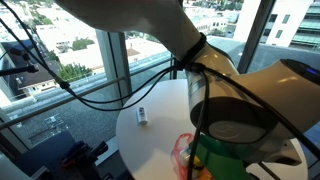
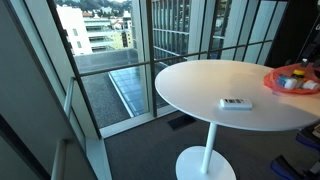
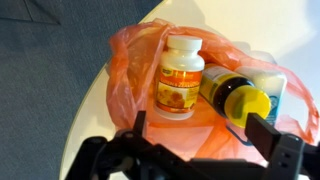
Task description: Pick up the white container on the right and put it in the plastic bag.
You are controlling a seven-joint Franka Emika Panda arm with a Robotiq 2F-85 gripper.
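Wrist view: gripper (image 3: 195, 135) hovers above the bag (image 3: 130, 70), fingers spread wide, holding nothing. White bottle (image 3: 180, 75) with an orange label lies in the bag, straight ahead of the fingers and slightly toward the left finger; its long axis runs away from the gripper, cap at the far end. Beside it, on the side away from the table edge: one dark bottle (image 3: 232, 92) with a yellow cap, then one white container (image 3: 268, 80), partly hidden. That one looks like the target, inside the open bag.

Count: three containers, one bag, one round table (image 2: 200, 85). One small flat object (image 2: 236, 103) lies on the table, well apart from the bag.
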